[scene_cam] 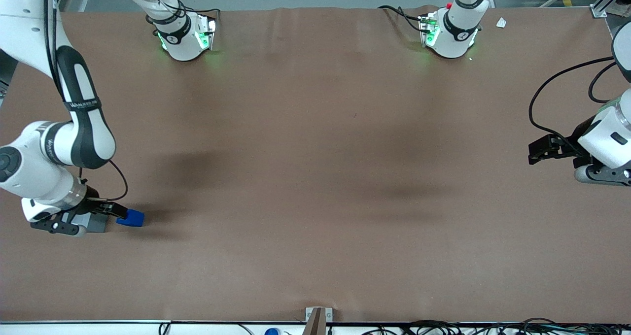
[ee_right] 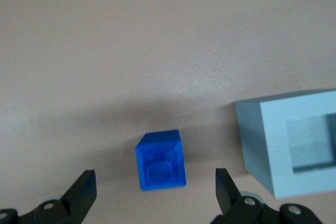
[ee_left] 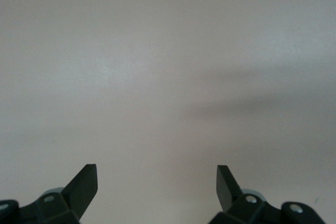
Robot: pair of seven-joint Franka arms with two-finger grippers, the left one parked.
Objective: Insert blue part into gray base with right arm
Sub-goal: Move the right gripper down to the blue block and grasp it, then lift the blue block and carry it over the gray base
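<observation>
Gripper (ee_right: 152, 192) jaws apart, gripping nothing; blue part (ee_right: 160, 160) on the table between them. Gray base (ee_right: 289, 140) beside, outside the jaws, recess empty.

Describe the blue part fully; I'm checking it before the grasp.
The blue part is a small bright blue block, plastic by its look, with a square recess in its upward face. It sits upright on the brown table, beside the gray base and apart from it. The hand hovers above it, open, fingers on either side; nothing but the table touches it.
</observation>
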